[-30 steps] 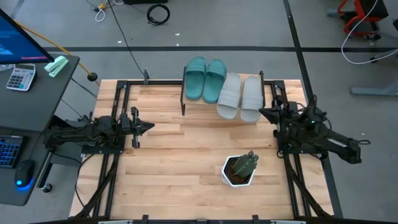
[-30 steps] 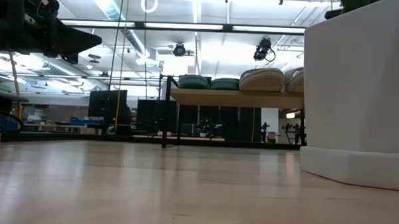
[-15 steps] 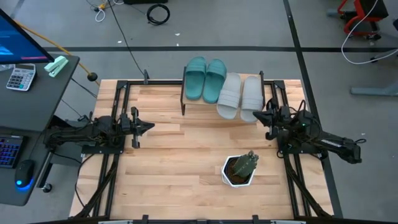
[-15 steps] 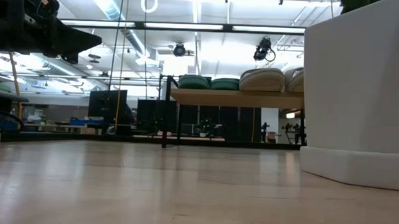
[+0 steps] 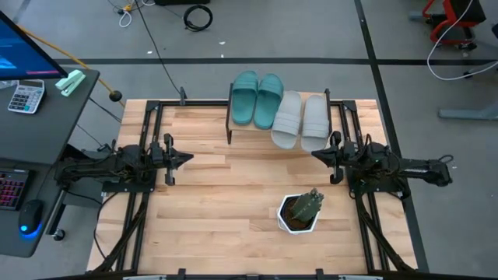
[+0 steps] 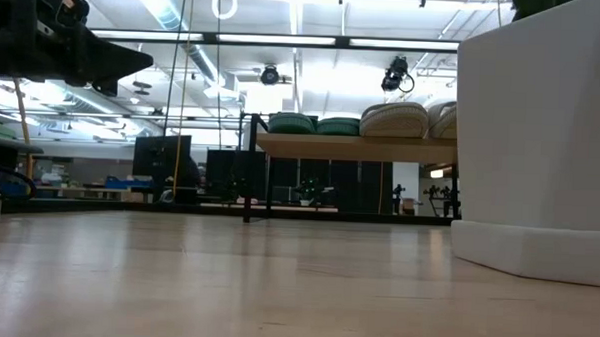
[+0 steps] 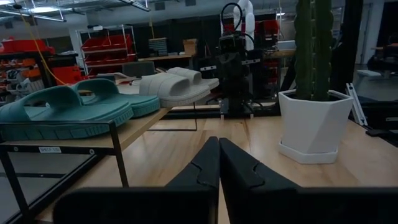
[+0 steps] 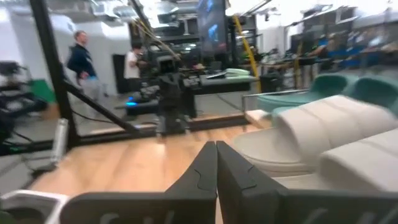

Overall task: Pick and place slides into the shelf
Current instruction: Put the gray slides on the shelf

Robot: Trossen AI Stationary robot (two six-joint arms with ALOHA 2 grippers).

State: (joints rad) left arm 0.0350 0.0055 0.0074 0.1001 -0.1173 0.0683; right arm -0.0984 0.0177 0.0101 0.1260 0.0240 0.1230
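We judge the task done: all four slides (image 5: 280, 109) sit on the shelf (image 5: 230, 131), none left on the desk (image 5: 226, 194); both tools, left (image 5: 187, 159) and right (image 5: 316, 154), pinched closed, empty

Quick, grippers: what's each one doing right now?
Left gripper: closed, fingers together, holding nothing.
Right gripper: closed, empty, just in front of the shelf.

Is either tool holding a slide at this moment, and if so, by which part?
Nothing is held. The left tool and the right tool are both shut on nothing, and all four slides lie on the shelf.
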